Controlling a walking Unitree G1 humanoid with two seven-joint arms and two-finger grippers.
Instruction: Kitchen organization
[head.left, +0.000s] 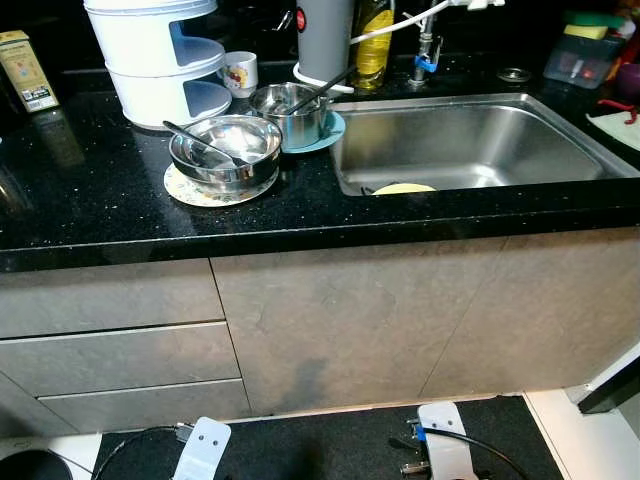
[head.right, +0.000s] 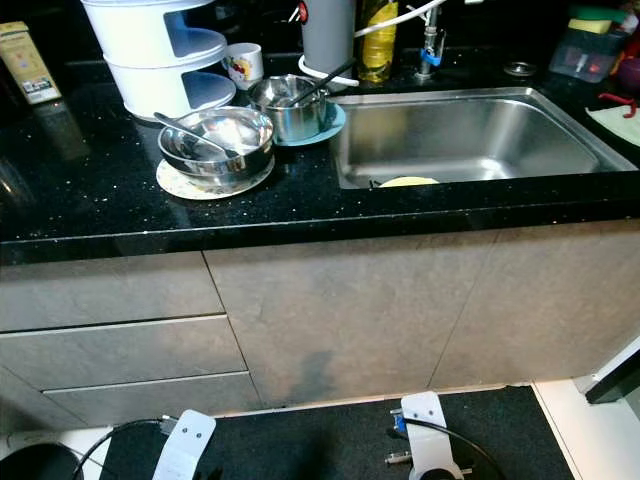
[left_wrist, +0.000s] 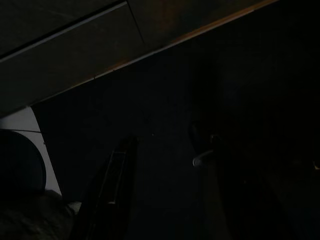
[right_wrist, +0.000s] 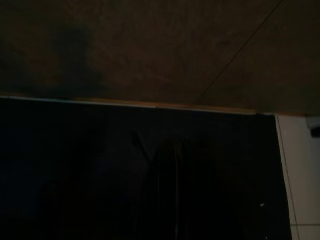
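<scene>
Two steel bowls (head.left: 226, 150) with a spoon (head.left: 196, 140) sit stacked on a plate (head.left: 190, 190) on the black counter (head.left: 120, 200), left of the sink (head.left: 470, 140). Behind them a steel pot (head.left: 290, 112) rests on a blue plate (head.left: 332, 128). A yellow item (head.left: 403, 188) in the sink is half hidden by its rim. Both wrist views are very dark; the jaws' state cannot be told for the left gripper (left_wrist: 112, 190) or the right gripper (right_wrist: 175, 190).

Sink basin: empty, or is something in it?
Not empty. A pale yellow round item lies at the front wall of the sink; its rest is hidden by the counter edge. No standing water visible.
</scene>
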